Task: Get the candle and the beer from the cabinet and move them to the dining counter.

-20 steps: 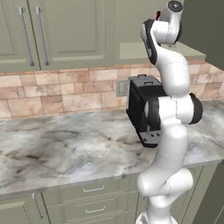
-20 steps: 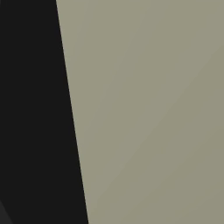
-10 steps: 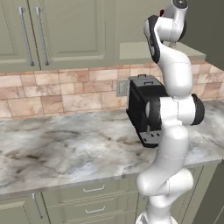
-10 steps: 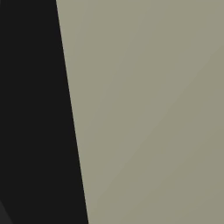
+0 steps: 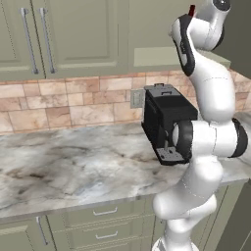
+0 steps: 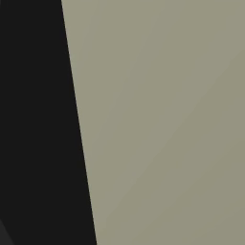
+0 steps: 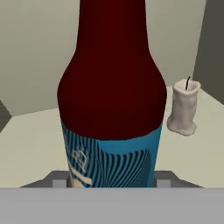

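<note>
**A:** What had changed at the hand?

**B:** In the left base view the arm (image 5: pixel 206 98) had swung its top joints a little farther right than a second before, reaching up past the black appliance (image 5: pixel 164 117) on the marbled worktop (image 5: pixel 73 166) and into the cabinet. The base had not driven, as the tile wall and the drawers sat where they were.

**A:** And the gripper (image 7: pixel 111 181)?

**B:** Its fingertips (image 7: pixel 59 179) had drawn in. In the hand view they stood one on each side of the beer (image 7: pixel 111 87), flush against the edges of the blue label, so I took it as clamped on the bottle rather than merely straddling it.

**A:** Where was the bottle?

**B:** It was upright in the gripper, lifted off the pale cabinet shelf (image 7: pixel 26 148). Its foot was hidden below the fingertips.

**A:** The candle (image 7: pixel 183 109)?

**B:** It was on the shelf, to the right of the bottle and farther back, with its wick up. It stood apart from the bottle and from the gripper.

**A:** So what did that mean for the job?

**B:** I judged the beer was gripped and already being lifted and drawn out. The candle was untouched, and neither had reached the dining counter.
</note>
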